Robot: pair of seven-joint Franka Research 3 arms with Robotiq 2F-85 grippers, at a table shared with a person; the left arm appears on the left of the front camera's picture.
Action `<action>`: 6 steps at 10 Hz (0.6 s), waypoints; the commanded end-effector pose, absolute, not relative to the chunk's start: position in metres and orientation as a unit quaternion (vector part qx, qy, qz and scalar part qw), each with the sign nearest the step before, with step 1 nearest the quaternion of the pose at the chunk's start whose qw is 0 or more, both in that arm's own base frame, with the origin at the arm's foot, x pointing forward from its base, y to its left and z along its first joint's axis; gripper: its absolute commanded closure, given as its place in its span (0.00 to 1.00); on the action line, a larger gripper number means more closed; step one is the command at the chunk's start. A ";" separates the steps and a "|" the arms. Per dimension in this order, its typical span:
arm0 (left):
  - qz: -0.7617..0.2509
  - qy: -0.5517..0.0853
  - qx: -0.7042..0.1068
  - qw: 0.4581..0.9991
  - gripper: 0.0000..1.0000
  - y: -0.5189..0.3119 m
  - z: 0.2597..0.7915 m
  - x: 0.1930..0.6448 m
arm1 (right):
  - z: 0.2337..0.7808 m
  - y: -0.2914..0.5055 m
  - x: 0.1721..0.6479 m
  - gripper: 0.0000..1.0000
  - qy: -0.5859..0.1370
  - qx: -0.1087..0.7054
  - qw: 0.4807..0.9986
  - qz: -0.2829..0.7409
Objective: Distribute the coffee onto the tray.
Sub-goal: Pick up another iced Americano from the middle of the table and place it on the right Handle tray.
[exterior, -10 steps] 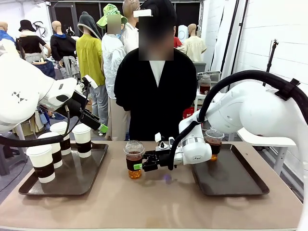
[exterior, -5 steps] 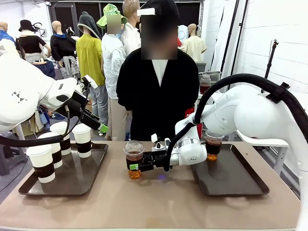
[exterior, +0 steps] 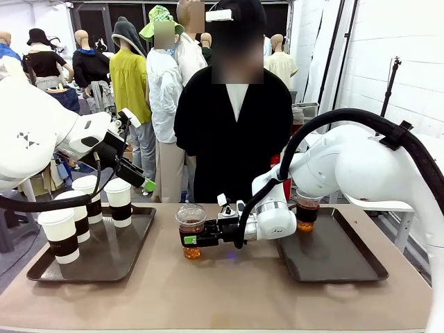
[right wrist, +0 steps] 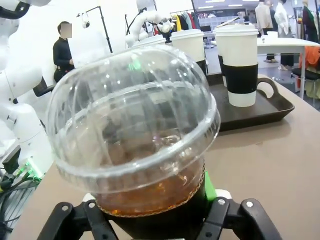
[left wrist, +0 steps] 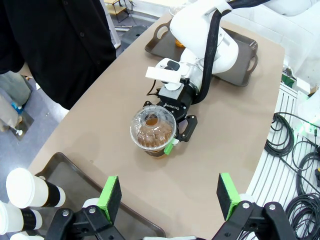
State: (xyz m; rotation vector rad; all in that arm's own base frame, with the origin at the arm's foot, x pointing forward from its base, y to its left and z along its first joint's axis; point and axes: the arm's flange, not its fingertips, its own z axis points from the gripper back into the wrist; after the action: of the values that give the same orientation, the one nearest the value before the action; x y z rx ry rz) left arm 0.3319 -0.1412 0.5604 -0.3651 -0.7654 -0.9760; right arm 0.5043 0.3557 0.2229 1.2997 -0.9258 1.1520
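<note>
A clear dome-lidded cup of brown coffee [exterior: 191,223] [left wrist: 151,131] [right wrist: 135,125] stands mid-table between the two trays. My right gripper [exterior: 190,241] [left wrist: 153,135] [right wrist: 150,212] reaches in low from the right, jaws shut on the cup's lower body, green pads against its sides. A second clear cup [exterior: 306,208] sits on the right tray [exterior: 340,263] [left wrist: 246,46]. Several white lidded cups with dark sleeves [exterior: 59,236] [right wrist: 240,62] stand on the left tray [exterior: 104,262] [left wrist: 62,172]. My left gripper [exterior: 141,180] [left wrist: 168,196] hangs open above the left tray, holding nothing.
A person in black [exterior: 232,132] stands at the far table edge, just behind the held cup. Bare tabletop [exterior: 222,291] stretches between the trays and along the near edge. Cables [left wrist: 295,145] lie on the floor beside the table.
My right gripper slid left around the clear cup and its jaws closed on it; the cup shifted slightly left. The left arm stayed still.
</note>
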 end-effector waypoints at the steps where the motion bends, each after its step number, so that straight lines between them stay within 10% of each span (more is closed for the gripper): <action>1: -0.454 -0.356 -0.175 0.798 0.00 -0.140 0.559 0.332 | 0.227 0.358 0.507 0.36 -0.391 0.569 0.545 0.476; 6: -0.454 -0.356 -0.175 0.798 0.00 -0.140 0.559 0.332 | 0.282 0.347 0.490 0.36 -0.392 0.566 0.539 0.485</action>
State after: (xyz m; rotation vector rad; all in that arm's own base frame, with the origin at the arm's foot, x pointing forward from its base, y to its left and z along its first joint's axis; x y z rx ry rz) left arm 0.3319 -0.1412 0.5604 -0.3652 -0.7654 -0.9759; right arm 0.5008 0.3565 0.2559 1.3252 -0.9491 1.1660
